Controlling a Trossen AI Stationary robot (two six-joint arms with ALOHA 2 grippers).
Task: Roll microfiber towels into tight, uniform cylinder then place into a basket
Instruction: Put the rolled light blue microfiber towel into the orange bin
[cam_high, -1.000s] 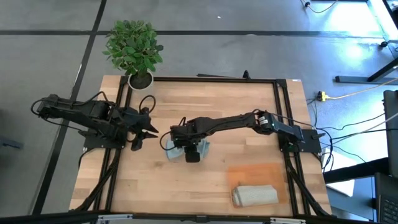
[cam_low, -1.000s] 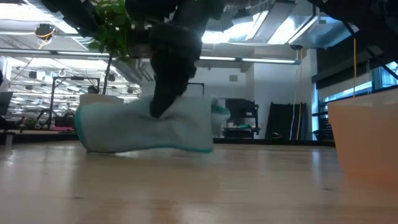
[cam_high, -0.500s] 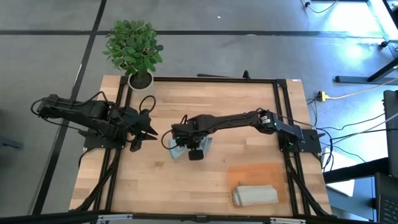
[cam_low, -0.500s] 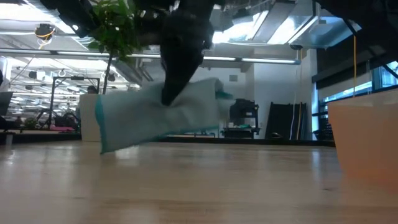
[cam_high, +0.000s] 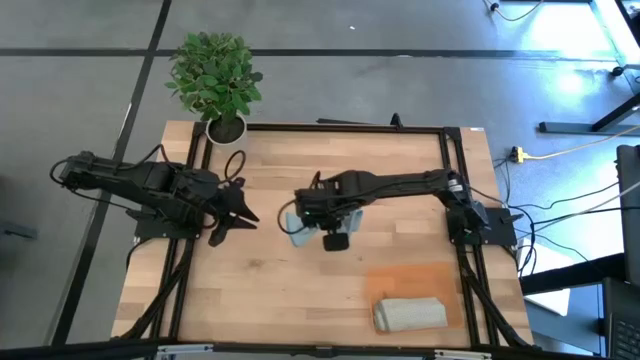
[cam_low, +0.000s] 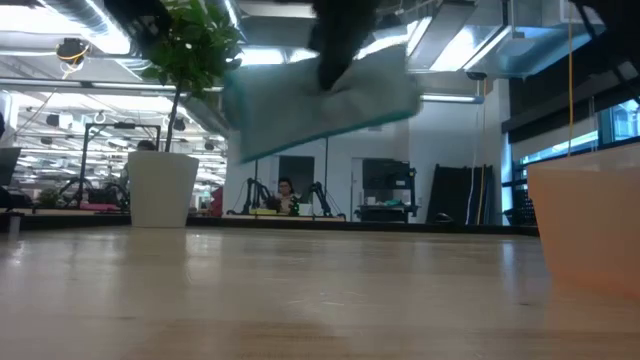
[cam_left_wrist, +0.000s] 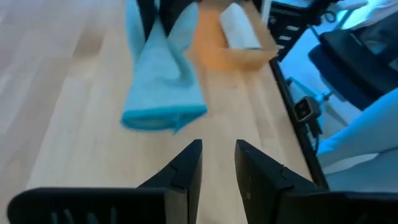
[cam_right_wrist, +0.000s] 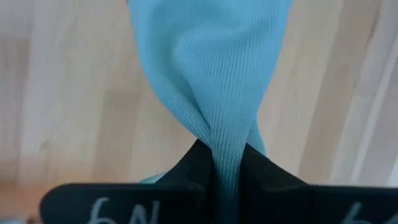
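Note:
The pale blue-grey towel (cam_low: 320, 100), loosely rolled, hangs in the air over the middle of the table, with my right gripper (cam_high: 318, 222) shut on it from above. In the left wrist view the towel (cam_left_wrist: 161, 81) dangles ahead of my left gripper (cam_left_wrist: 217, 171), which stands open and bare at the table's left (cam_high: 240, 215). The orange-brown basket (cam_high: 415, 280) lies at the near right. A rolled grey-beige towel (cam_high: 410, 313) lies on its side in the basket's near part. My right gripper pinches the rolled blue towel about its middle (cam_right_wrist: 224, 146) between its two fingers, where the cloth is squeezed into a narrow bunch of several layers. The fingers point down and lie across the roll. The towel hangs clear of the table, tilted, its left end (cam_low: 245, 135) lower.
A white plant pot (cam_high: 226, 127) with a leafy plant stands at the table's far left corner. A black frame (cam_high: 340, 128) runs round the tabletop. Bare wood lies between the hanging towel and the basket (cam_low: 585, 225).
My right gripper has risen and gone a little toward the table's right edge with the blue towel. The towel lay on the table a second ago; it came up one end first and now hangs clear, tilted.

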